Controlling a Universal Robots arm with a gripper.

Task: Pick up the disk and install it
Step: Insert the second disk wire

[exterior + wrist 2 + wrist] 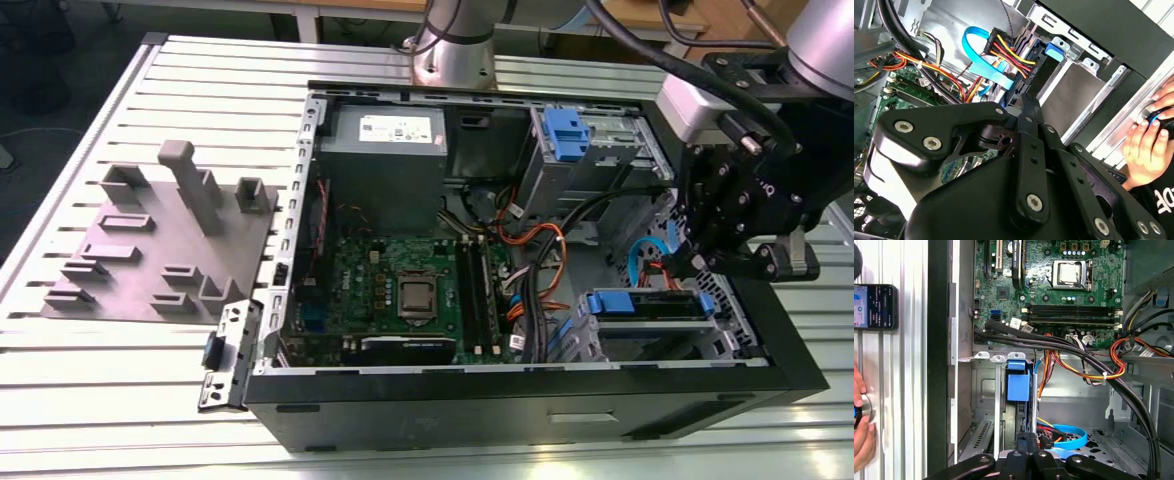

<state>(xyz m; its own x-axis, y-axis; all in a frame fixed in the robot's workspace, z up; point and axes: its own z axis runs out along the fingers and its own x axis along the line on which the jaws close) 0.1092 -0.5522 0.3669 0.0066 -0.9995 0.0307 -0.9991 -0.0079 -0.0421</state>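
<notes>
Blue-railed and edge-on, the disk (649, 304) is sitting in the lower drive cage (654, 335) of the open computer case (534, 400), at the exterior view's right. You are looking at the gripper (694, 265) hanging just above that cage, lined up over the disk's blue tab in the first wrist view. The gripper is closed. A hand (1144, 145) is resting on the bench (134, 400) beside the case.

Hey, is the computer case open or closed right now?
Open. In the exterior view the computer case lies with its upward side uncovered, leaving the motherboard and cables exposed.
</notes>
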